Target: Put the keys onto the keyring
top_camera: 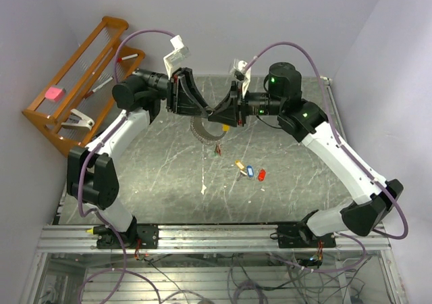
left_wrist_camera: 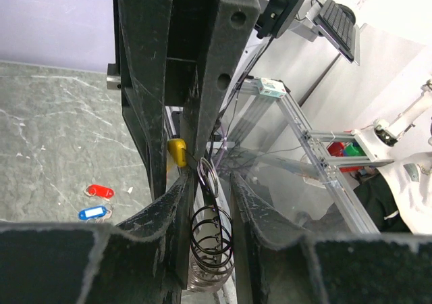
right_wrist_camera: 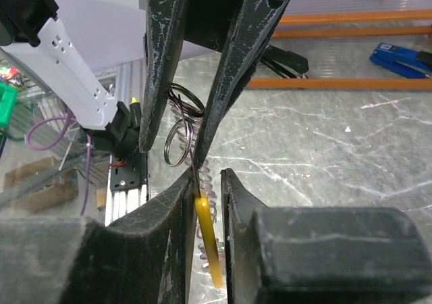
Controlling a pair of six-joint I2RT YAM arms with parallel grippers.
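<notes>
Nearest, across the bottom of the overhead view: aluminium rail (top_camera: 216,235) carrying both arm bases. Beyond it, grey marbled desk (top_camera: 155,182) filling the middle. Left arm (top_camera: 115,138) and right arm (top_camera: 331,148), white links with black joints, reaching inward and meeting nose to nose above the far middle of the desk. Orange wooden rack (top_camera: 74,81) leaning at the far left, holding a pink block (top_camera: 52,93) and a few pens (top_camera: 102,84).

Left end effector (left_wrist_camera: 208,181) closed on the keyring (left_wrist_camera: 210,243): silvery wire coils filling the gap between two black fingers, one loop poking out past the fingertips. Right end effector (right_wrist_camera: 206,173) facing it, fingertips just beside the left pair, jaws narrowly parted around the yellow piece (right_wrist_camera: 209,243) hanging from the keyring's wire; impossible to tell whether pinching that piece or merely enclosing it. Keyring held up between both end effectors, coil sagging in a curve below them.

Loose on the desk, nearer the arm bases and well apart from the keyring: orange-yellow key (top_camera: 239,164), blue key (top_camera: 250,171) and red key (top_camera: 262,175), close together in a short slanted row. Hanging from the keyring's coil, tiny red and green pieces, too small to identify. Small white scrap (top_camera: 204,189) alone, left of that row.
</notes>
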